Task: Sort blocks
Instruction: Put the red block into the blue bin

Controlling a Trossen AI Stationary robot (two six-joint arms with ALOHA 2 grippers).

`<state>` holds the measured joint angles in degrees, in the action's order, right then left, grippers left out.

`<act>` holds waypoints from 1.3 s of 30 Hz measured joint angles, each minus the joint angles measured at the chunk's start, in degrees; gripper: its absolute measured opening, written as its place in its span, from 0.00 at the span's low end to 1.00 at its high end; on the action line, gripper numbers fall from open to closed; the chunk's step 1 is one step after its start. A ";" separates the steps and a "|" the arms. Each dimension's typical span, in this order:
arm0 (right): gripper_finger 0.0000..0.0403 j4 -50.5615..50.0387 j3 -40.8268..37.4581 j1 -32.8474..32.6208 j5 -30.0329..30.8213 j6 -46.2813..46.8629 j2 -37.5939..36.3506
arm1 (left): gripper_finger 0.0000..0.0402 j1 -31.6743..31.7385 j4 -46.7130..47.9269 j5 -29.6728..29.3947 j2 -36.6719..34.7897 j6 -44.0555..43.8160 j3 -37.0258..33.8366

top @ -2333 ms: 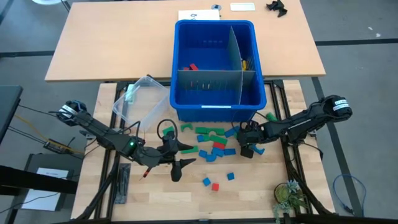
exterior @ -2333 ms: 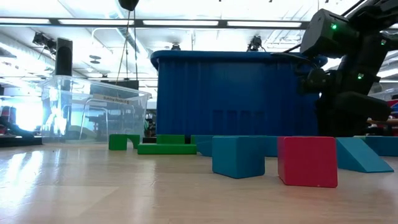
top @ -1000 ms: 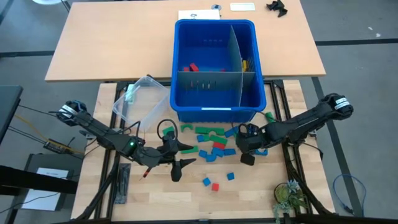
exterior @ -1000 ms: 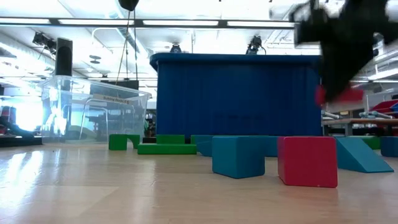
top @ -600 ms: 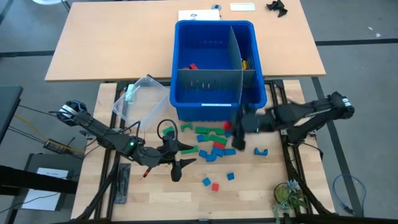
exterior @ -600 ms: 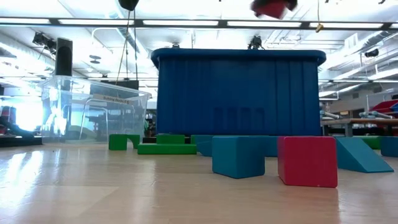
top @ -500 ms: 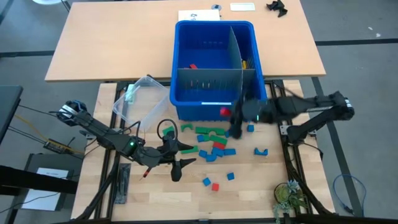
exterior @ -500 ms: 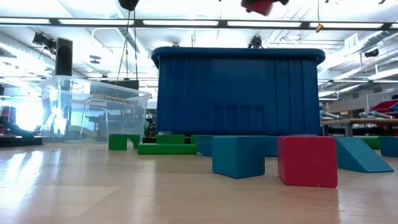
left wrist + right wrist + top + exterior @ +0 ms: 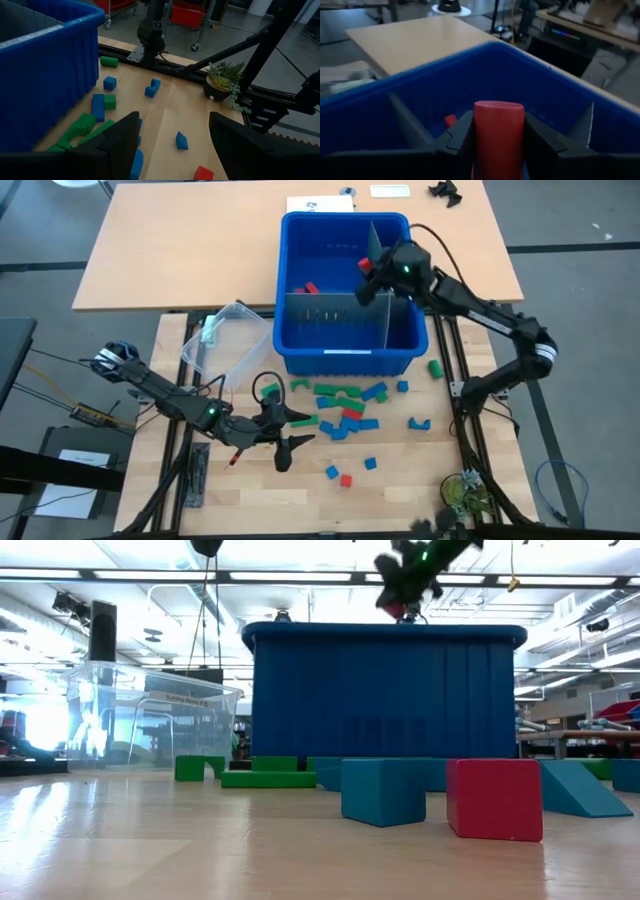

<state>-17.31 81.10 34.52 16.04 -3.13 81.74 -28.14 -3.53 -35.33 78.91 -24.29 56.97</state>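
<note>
Several green, blue and red blocks (image 9: 340, 405) lie on the wooden table in front of the blue bin (image 9: 283, 280). My right gripper (image 9: 370, 275) hovers over the bin near its upright divider, shut on a red block (image 9: 498, 130), which also shows above the bin's rim in the low view (image 9: 398, 608). Red blocks (image 9: 310, 287) lie in the bin's far left compartment. My left gripper (image 9: 295, 438) stands open above the table, left of the loose blocks, with nothing between its fingers (image 9: 120, 145). My right gripper pinches the red block's two opposite sides (image 9: 477, 132) between its two fingers. The fingers come nearly level from the table's right side, tipped a little down. The block stands upright between them, its rounded top (image 9: 498, 106) showing, lifted clear above the bin.
A clear plastic tub (image 9: 225, 335) lies tilted left of the bin. A small plant (image 9: 462, 492) stands at the table's near right corner. A second table (image 9: 180, 250) lies beyond, with papers (image 9: 390, 191) at its far edge.
My right gripper has risen from the loose blocks with the red block and swung toward the table's far edge and to the left, turning as it went. It now hangs over the bin. The block stays between the fingers.
</note>
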 joint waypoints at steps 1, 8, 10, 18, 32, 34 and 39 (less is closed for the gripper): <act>0.31 0.69 0.00 1.57 -1.19 0.34 1.19 | 0.62 0.00 0.02 0.02 0.00 0.00 0.00; 0.31 6.63 -0.02 7.67 -4.35 1.49 8.91 | 0.62 0.02 0.03 0.00 0.00 0.00 0.02; 0.31 7.30 -0.02 8.46 -4.96 1.64 10.22 | 0.62 0.00 0.04 0.00 0.00 0.00 0.02; 0.65 8.21 -0.04 8.67 -8.29 -0.62 12.46 | 0.62 0.00 0.02 0.00 0.02 0.00 0.02; 0.75 -17.32 0.00 -12.63 -13.52 -6.97 -5.17 | 0.62 0.01 0.03 0.00 0.01 0.00 0.01; 0.74 -22.46 0.00 -18.49 -13.55 -5.73 -6.71 | 0.62 0.00 0.02 0.00 0.00 0.00 0.01; 0.73 -28.81 -0.03 -32.78 -12.80 1.67 -7.92 | 0.62 0.01 0.01 0.01 0.00 0.00 0.02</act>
<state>-46.12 81.07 1.74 3.24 -1.46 73.82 -28.13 -3.51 -35.32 78.91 -24.29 56.99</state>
